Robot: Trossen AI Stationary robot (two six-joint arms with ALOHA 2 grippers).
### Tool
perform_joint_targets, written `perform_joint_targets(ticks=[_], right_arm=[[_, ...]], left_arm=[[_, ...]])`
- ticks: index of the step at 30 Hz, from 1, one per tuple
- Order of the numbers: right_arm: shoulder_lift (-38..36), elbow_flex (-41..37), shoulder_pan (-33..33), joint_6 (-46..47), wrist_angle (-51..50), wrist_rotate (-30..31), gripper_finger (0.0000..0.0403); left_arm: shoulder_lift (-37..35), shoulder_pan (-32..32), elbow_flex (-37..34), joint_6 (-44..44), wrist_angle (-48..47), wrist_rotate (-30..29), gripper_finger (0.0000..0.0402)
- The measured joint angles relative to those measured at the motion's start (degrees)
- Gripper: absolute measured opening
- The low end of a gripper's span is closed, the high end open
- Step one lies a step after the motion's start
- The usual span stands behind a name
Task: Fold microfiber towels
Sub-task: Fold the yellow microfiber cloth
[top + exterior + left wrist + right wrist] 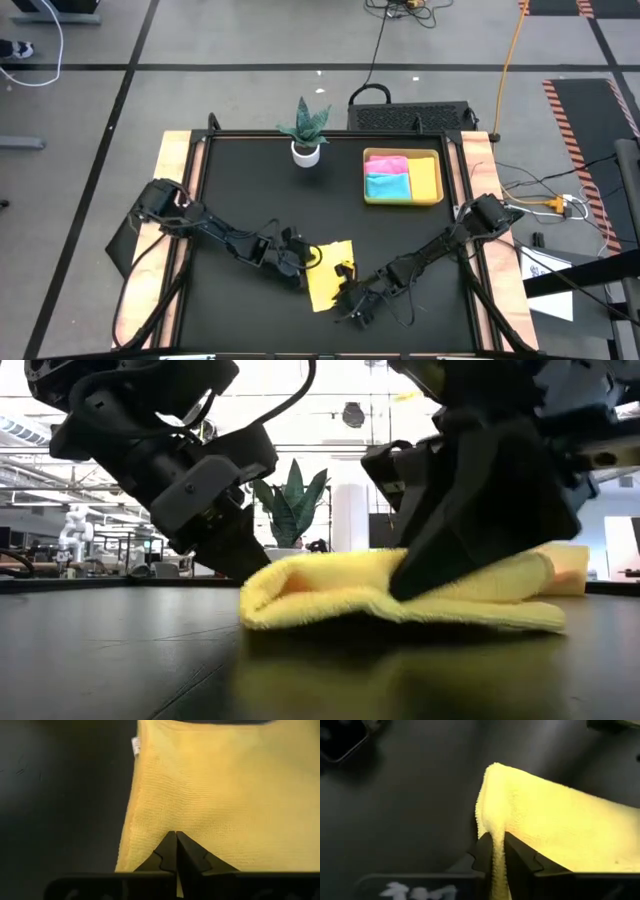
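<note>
One fluffy yellow towel [329, 273] lies at lower centre; the left gripper [176, 851] is over it and the right gripper [498, 851] pinches its edge, jaws closed. One tray [437, 181] holds a pink towel, a blue towel and a yellow towel.

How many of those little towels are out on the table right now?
4 visible: a yellow towel near the table's front, between both grippers, plus a pink towel, a light blue towel and a yellow towel in the tray. More may be hidden.

A robotics lab: taped grey floor [250, 40], loose cables [510, 60], open workshop hall behind.
</note>
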Motion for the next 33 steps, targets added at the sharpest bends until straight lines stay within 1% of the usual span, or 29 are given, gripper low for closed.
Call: perform_joint_targets(ticks=[3,5,10,11,14,16,17,19,21,25,28,29,31,33], right_arm=[[0.04,0.02,0.33,-1.14,0.05,-1.21,0.0047],[0.06,0.01,0.52,-1.12,0.15,-1.42,0.0067],[-0.24,0.02,1.61,-0.36,1.67,-1.3,0.0147],[-0.22,0.02,1.99,-0.74,1.89,-0.63,0.0164],[0.87,0.06,2.96,-2.81,4.32,4.75,0.0208],[2.02,0.06,3.11,-3.84,5.37,7.54,0.0221],[2.46,0.06,2.95,-4.34,5.67,7.94,0.0222],[2.95,0.02,2.36,-4.89,6.28,7.91,0.0213],[2.98,0.02,1.85,-4.93,6.46,7.94,0.019],[2.98,-1.12,0.56,-4.95,6.61,7.86,0.0123],[2.94,-2.72,0.06,-4.93,7.5,7.42,0.0067],[2.92,-3.3,0.06,-4.95,7.94,6.7,0.0049],[2.88,-4.15,0.06,-4.94,8.74,6.28,0.0019],[2.8,-4.4,0.42,-4.93,8.83,6.25,0.0008]], left_arm=[[-0.1,-0.32,0.02,-0.73,-0.02,-0.14,0.0014],[-0.93,-0.28,-0.01,-1.03,-0.89,-0.7,0.0017],[-0.98,0.54,-0.02,-1.31,-1.89,-1.53,0.0006],[-0.98,0.83,-0.02,-1.51,-2.18,-1.63,0.0004],[-0.98,1.43,-0.02,-2.53,-2.78,-2.03,0.0007],[-0.98,1.76,-0.02,-2.56,-2.79,-2.05,0.0015],[-0.98,1.83,-0.02,-2.59,-2.8,-2.03,0.0018],[-0.98,1.89,-0.02,-2.67,-2.8,-2.05,0.0019],[-0.98,1.89,-0.02,-2.54,-2.63,-2.13,0.0017],[-2.02,1.89,-0.11,-1.83,2.59,-2.64,0.0004],[-2.23,1.89,0.04,0.36,7.51,-2.4,0.001],[-2.15,1.79,-0.04,0.93,8.17,-2.01,0.0013],[-1.92,1.82,-0.04,1.65,8.76,0.58,0.0015],[-0.93,2.06,0.06,1.61,7.67,2.59,0.001]])
